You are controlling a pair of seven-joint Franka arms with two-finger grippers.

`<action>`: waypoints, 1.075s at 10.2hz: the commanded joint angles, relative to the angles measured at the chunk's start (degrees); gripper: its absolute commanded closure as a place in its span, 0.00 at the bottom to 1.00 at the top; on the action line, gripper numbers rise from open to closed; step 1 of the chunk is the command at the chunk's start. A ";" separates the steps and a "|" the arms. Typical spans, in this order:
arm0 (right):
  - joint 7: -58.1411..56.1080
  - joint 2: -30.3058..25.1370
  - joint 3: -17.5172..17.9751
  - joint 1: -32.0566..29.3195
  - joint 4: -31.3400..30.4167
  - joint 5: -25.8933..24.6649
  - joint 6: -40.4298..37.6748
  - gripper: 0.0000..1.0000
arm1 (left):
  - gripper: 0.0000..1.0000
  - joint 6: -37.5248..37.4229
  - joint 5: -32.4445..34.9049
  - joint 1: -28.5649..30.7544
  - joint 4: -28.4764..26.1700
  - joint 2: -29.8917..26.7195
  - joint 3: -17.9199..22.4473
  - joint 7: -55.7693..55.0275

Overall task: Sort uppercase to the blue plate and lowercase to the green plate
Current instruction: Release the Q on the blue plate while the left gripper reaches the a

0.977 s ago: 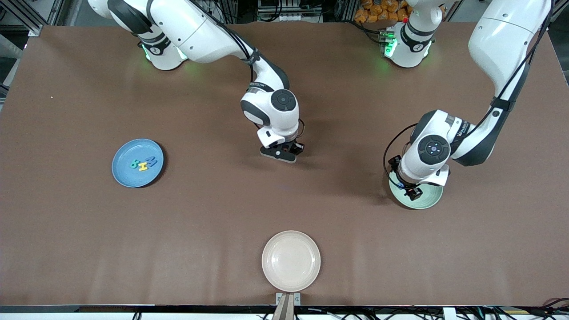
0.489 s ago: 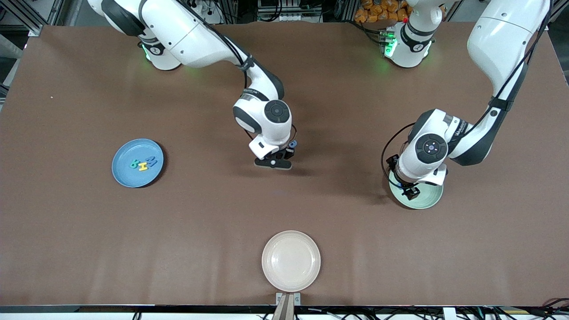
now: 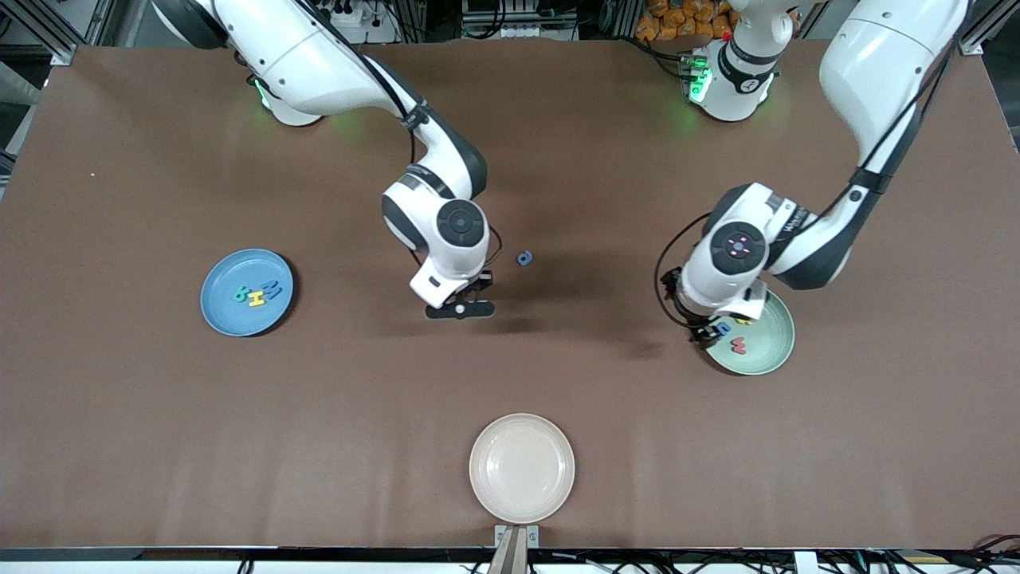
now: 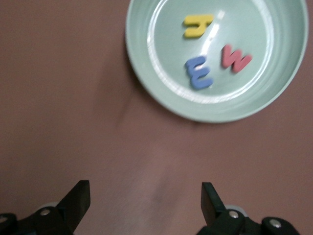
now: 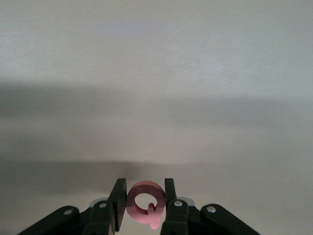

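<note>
Both arms have swung off: my right gripper (image 5: 142, 208) pinches the red Q (image 5: 144, 202), bound for the blue plate (image 3: 219, 315), while my left gripper (image 4: 145, 198) gapes empty beside the green plate (image 4: 146, 78), with the blue a (image 3: 523, 257) next.

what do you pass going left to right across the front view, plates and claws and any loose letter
blue plate → right claw holding the red Q → loose blue letter → left claw, open → green plate
</note>
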 commanded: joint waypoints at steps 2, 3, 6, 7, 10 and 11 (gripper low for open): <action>-13.74 -10.20 -6.93 -0.11 -11.96 2.41 0.58 0.82 | 0.00 0.42 -0.39 -7.97 4.07 3.54 -0.23 -10.40; -19.18 -12.74 -9.74 -0.11 -14.86 3.98 0.58 0.82 | 0.00 0.60 -1.10 -10.69 4.78 4.34 -0.14 -12.60; -37.72 -18.82 -20.54 -0.02 -22.69 6.63 0.40 0.82 | 0.00 2.62 -1.54 -15.54 5.57 6.45 -0.05 -21.03; -43.00 -20.05 -23.79 -0.02 -24.63 6.63 0.40 0.82 | 0.00 2.62 -1.46 -17.73 7.32 8.20 0.12 -23.58; -58.66 -20.51 -32.41 -0.11 -28.50 6.63 0.41 0.82 | 0.00 4.81 -1.28 -24.41 8.04 10.42 2.83 -29.57; -60.88 -20.50 -34.18 -0.20 -29.99 6.72 0.49 0.82 | 0.00 5.08 -1.37 -26.52 8.13 10.85 4.07 -31.07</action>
